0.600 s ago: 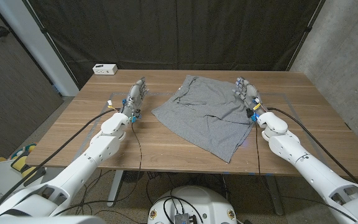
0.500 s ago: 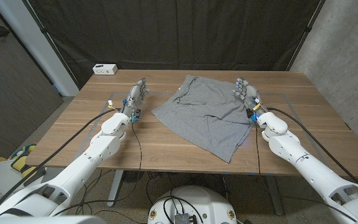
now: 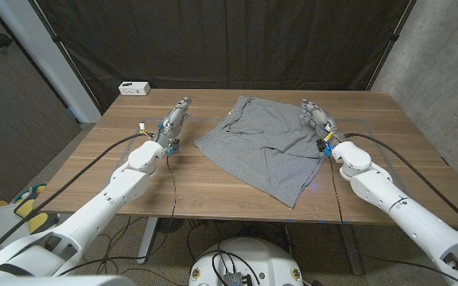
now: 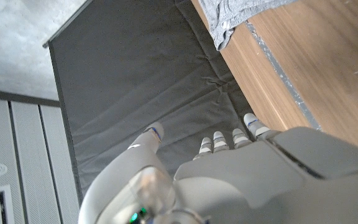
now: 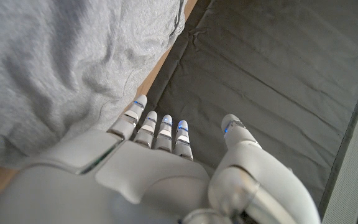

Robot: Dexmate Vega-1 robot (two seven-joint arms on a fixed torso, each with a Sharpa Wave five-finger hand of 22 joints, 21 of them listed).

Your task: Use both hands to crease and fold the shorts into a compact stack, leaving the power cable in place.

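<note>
Wooden table (image 3: 237, 195) — black curtain (image 3: 221, 40) behind

Even, soft lighting; sharp focus.

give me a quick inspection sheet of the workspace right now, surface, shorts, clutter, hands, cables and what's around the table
Surface: wooden table, taped outline around the work area.
Job's things: grey shorts spread out flat, not yet folded; one corner reaches the near edge.
Clutter: small white box at the far left corner.
Hands: left hand beside the shorts, holding nothing; right hand at the shorts' right edge, fingers apart, no grip visible.
Cables: black cables along both arms; no power cable identifiable on the table.
Surroundings: black curtain behind, concrete wall on the right.
</note>
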